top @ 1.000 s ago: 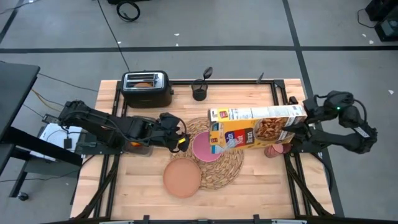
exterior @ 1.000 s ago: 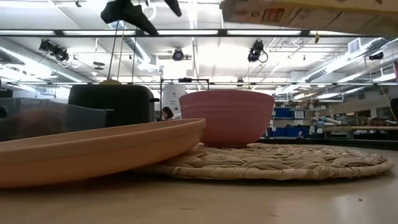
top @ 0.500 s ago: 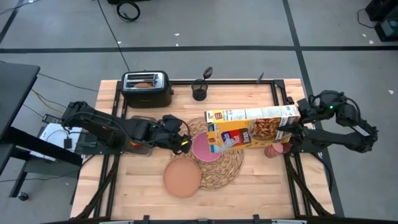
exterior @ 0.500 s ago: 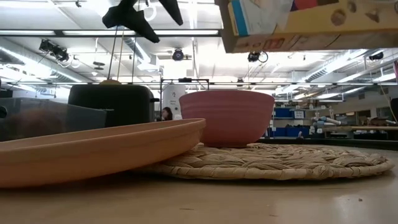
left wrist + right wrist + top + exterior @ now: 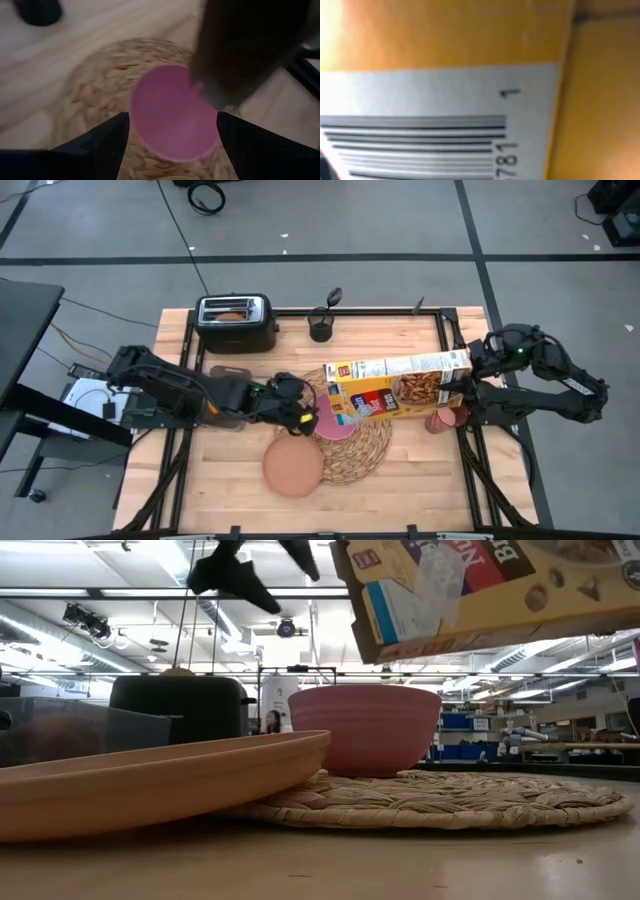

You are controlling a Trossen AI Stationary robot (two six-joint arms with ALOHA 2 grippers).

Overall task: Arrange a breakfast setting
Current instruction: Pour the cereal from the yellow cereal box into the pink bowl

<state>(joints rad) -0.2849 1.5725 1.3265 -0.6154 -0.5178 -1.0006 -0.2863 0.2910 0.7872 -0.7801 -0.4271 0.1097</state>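
A large round woven straw placemat [image 5: 352, 435] lies flat on my counter, near its middle. A pink bowl [image 5: 328, 420] stands upright on the mat's middle, open and empty as my left wrist view shows it. A brownish-pink plate [image 5: 292, 465] lies just in front of the bowl, mostly on bare wood; in the low view its rim rests on the mat's edge, so the plate tilts slightly. A translucent pink cup [image 5: 443, 419] stands off the mat by its right side, partly hidden. A toast slice [image 5: 230, 315] sits in a slot at the back left corner.
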